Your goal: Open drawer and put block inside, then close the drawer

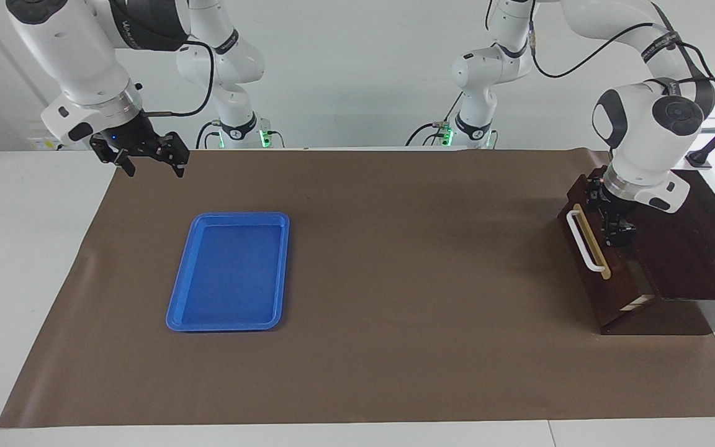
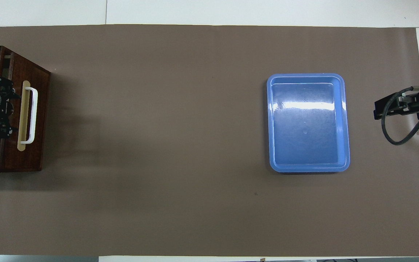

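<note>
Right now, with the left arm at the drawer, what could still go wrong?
1. The drawer is nearly shut but a pale sliver of its side still shows, so it may stop short of closed.
2. The left gripper sits over the top edge of the drawer front; pushing further could pinch its fingers.
3. The white handle is right beside the gripper and could snag it on retreat.
</note>
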`<action>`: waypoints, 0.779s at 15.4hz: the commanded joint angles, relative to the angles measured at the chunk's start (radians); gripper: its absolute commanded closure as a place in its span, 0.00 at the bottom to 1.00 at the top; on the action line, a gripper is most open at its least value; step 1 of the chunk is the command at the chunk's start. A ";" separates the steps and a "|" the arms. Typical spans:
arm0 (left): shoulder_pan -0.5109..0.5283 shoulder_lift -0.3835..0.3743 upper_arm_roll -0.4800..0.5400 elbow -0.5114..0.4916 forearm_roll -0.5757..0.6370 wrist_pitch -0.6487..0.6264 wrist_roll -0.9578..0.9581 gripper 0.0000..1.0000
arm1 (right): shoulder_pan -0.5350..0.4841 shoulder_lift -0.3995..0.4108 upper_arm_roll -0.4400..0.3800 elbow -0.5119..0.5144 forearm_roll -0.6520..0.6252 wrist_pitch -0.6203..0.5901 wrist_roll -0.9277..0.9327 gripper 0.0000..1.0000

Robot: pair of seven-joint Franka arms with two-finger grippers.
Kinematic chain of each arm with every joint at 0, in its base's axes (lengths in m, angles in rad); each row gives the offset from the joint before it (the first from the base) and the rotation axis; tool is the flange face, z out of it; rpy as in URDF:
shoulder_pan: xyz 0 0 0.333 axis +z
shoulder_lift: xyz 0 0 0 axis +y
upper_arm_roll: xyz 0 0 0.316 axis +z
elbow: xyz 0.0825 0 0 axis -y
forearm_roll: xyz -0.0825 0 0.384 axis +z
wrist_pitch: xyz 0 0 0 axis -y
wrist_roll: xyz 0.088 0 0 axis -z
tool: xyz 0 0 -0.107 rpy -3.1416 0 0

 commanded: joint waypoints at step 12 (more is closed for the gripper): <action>-0.060 -0.080 -0.013 0.022 -0.059 -0.048 0.101 0.00 | -0.012 -0.003 0.012 0.001 -0.002 -0.012 -0.029 0.00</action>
